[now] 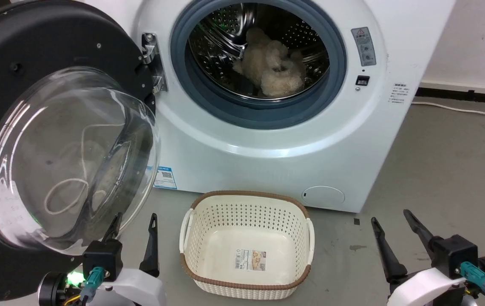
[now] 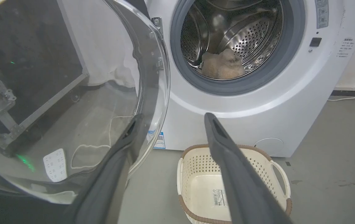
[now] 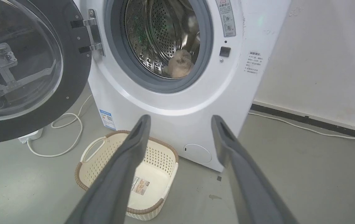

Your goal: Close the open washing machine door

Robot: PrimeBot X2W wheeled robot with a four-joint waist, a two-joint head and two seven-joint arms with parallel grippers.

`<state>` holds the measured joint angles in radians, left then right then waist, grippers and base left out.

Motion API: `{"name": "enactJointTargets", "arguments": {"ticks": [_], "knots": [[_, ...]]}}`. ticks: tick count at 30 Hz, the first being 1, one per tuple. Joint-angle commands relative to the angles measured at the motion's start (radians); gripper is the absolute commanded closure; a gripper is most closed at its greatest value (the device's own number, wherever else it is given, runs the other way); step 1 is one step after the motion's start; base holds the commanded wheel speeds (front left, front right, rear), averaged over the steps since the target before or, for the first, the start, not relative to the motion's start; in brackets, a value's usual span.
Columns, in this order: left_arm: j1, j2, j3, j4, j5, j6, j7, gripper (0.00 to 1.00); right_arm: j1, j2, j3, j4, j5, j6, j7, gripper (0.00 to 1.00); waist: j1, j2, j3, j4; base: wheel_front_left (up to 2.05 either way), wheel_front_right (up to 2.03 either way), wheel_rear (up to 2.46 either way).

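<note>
My left claw point(image 1: 135, 221), spread wide and empty, is just beside the door point(image 1: 34, 46), which hangs fully open at the left edge of the washing machine point(image 1: 268, 157). I think it is heavy and stiff, with slippery glass, so pushing the black rim is better. My right claw point(image 1: 391, 219) is wide too.

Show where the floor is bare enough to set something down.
Bare grey floor lies right of the white front-loading washing machine and cream perforated basket. Crowded left: the round black-rimmed glass door hangs open by the left gripper.
</note>
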<state>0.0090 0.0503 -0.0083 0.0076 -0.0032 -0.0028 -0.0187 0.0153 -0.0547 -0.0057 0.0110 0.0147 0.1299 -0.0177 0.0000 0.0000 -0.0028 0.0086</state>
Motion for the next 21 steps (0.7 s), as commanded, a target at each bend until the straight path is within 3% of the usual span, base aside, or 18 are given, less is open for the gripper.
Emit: {"name": "enactJointTargets", "arguments": {"ticks": [1, 21], "knots": [[0.002, 0.0, 0.0, 0.001, -0.005, 0.0, -0.01, 0.0, 0.006, 0.0, -0.002, 0.003, 0.009, 0.0, -0.011, 0.0, 0.0, 0.0, -0.002, 0.005, 0.0, 0.0, 0.0], [0.032, 0.003, 0.012, -0.019, -0.014, 0.014, -0.056, 0.0, -0.009, -0.004, 0.066, 0.044, 0.016, 0.0, -0.057, 0.0, 0.0, 0.0, -0.012, 0.132, 0.0, 0.0, 0.0]]}}
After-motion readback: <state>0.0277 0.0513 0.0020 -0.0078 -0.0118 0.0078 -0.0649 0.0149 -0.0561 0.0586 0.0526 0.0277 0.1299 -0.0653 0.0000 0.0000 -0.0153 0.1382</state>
